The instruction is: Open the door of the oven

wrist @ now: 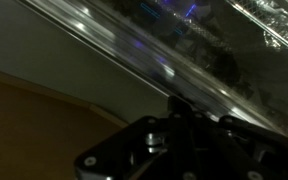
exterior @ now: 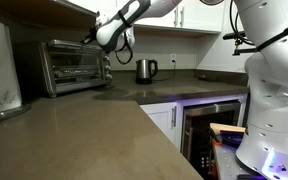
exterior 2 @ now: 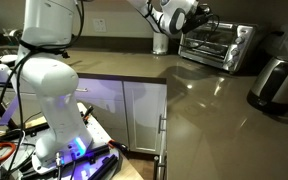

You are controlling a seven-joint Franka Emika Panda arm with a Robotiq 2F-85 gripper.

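Note:
The oven (exterior: 74, 65) is a small steel toaster oven at the back of the counter; it also shows in an exterior view (exterior 2: 219, 45). Its glass door (exterior: 72, 68) stands upright against the oven front. My gripper (exterior: 106, 40) hangs at the oven's upper front corner, on the knob side, and shows in an exterior view (exterior 2: 191, 20). In the wrist view the door's glass and its bar handle (wrist: 134, 55) run diagonally, very close. My gripper (wrist: 178, 102) looks shut, its fingertips touching the bar. Whether the bar is between the fingers is hidden.
A steel kettle (exterior: 146, 70) stands on the counter beyond the oven. A built-in black-glass appliance (exterior: 209, 125) sits under the counter. A large steel pot (exterior 2: 276, 82) stands beside the oven. The robot base (exterior 2: 54, 110) is next to the cabinets.

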